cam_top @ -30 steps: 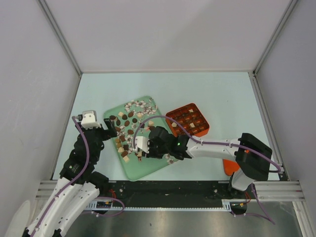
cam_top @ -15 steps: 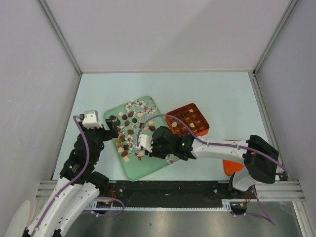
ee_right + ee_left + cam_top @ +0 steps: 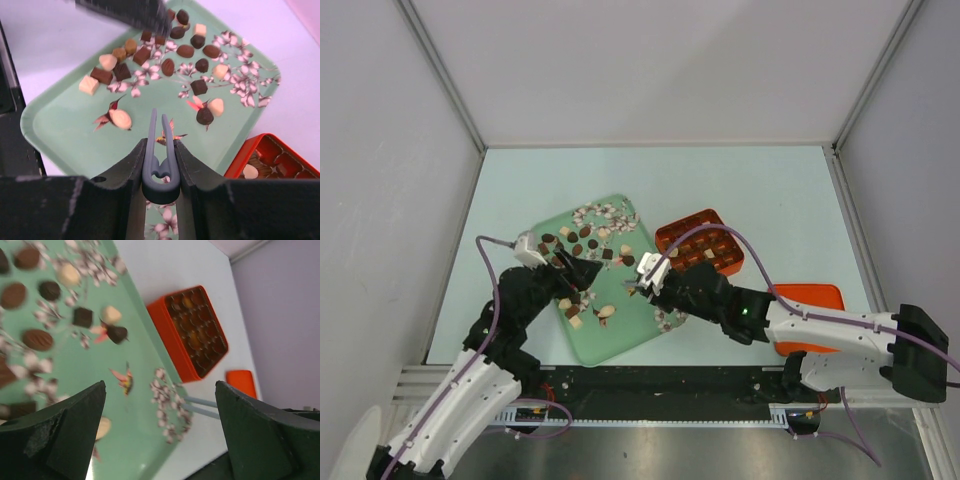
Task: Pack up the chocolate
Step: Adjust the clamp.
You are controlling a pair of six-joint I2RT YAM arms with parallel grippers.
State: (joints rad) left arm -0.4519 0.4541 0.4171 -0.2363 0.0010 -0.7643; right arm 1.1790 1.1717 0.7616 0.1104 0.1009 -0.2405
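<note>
Clamping a pair of grey tweezers point(image 3: 161, 187) by their looped end, my right gripper point(image 3: 161, 150) has its jaws pressed tight against the tool, whose two prongs run almost together toward 12 o'clock with nothing pinched at their tips. My left gripper point(image 3: 160, 387) is spread wide, one finger at 8 o'clock and the other at 4 o'clock of its wrist view, and it holds nothing. Under both lies a green tray point(image 3: 70, 132) printed with blossoms and hummingbirds, and the chocolate point(image 3: 185, 51) is scattered loose across it. A cream oval sits at 9 o'clock of the tweezer tips, a dark round piece touches a cream one at 3 o'clock, and most of the brown squares and ovals lie beyond, from 10 to 1 o'clock. Seen from above, my left gripper hangs over the pieces on the tray's 9 o'clock side and my right one over its 3 o'clock edge. An orange box point(image 3: 702, 243) with a grid of cells sits just beside the tray at 2 o'clock, a few cells holding pieces. An orange lid point(image 3: 815, 298) lies apart at the box's 4 o'clock on the pale table point(image 3: 770, 190), partly under my right arm
</note>
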